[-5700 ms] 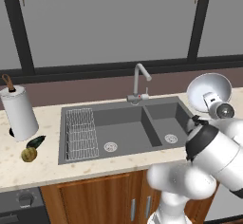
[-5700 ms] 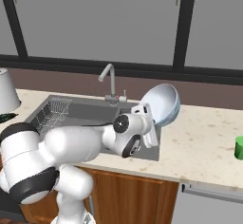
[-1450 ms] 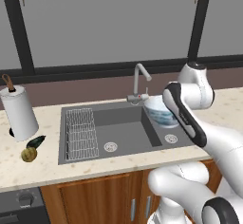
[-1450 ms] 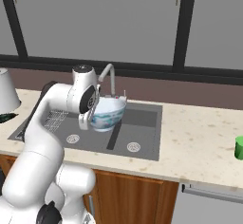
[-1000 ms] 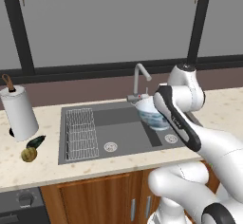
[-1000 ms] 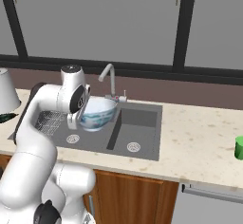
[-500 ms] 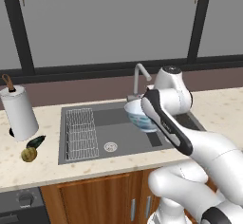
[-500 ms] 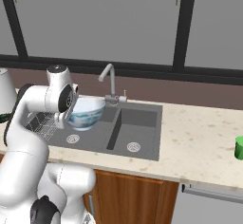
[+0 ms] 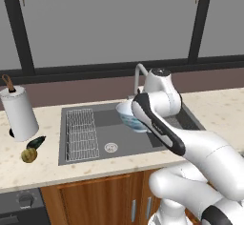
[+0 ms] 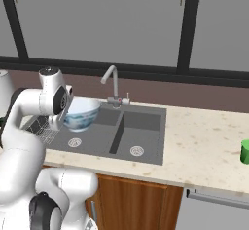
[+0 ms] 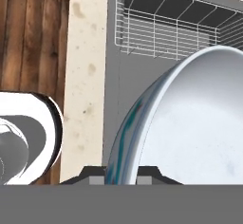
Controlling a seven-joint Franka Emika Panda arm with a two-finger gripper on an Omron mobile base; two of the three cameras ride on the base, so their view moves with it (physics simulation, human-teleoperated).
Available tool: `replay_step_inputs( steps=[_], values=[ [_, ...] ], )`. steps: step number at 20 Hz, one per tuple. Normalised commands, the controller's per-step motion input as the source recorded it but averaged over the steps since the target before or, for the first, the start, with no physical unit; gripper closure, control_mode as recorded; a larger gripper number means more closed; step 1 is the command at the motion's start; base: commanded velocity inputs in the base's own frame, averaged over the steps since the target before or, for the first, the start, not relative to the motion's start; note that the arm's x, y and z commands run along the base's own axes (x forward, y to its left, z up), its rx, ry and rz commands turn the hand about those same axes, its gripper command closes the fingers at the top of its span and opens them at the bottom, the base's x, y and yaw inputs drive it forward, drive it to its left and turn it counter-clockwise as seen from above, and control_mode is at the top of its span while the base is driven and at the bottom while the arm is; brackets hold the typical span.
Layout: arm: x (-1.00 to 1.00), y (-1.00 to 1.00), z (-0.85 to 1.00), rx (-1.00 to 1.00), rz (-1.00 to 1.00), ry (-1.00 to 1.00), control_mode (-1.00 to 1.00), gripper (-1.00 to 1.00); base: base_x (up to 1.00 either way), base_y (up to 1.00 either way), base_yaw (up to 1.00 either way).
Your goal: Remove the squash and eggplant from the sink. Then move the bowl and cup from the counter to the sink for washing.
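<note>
My gripper (image 11: 121,176) is shut on the rim of the bowl (image 9: 127,117), white inside and pale blue-grey outside, which hangs tilted over the left basin of the dark grey sink (image 9: 125,142). From the other side the bowl (image 10: 81,114) shows just beside my wrist, and it looms large in the hand view (image 11: 199,123). On the counter (image 9: 43,172) left of the sink lie the round yellow-brown squash (image 9: 28,155) and the dark eggplant (image 9: 35,142). The green cup (image 10: 245,152) stands on the counter at the far right.
A wire rack (image 9: 81,133) lies in the left part of the sink, below and left of the bowl. The curved faucet (image 10: 113,80) rises behind the divider. A paper towel roll (image 9: 19,114) stands on the counter behind the vegetables.
The arm has swung left with the bowl, carrying it from over the right basin to over the left basin near the rack. The vegetables and cup have stayed put.
</note>
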Motion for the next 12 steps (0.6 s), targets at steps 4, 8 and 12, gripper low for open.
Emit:
replay_step_inputs(
  steps=[4,8,12],
  values=[
    [0.26,0.18,0.00,-0.06,0.00,-0.01,-1.00,1.00,0.00,0.00,0.00],
    [0.20,0.18,-0.01,-0.08,0.00,-0.05,-1.00,1.00,0.00,0.00,0.00],
    [0.17,0.19,-0.02,-0.01,0.00,-0.03,-1.00,1.00,0.00,0.00,0.00]
  ],
)
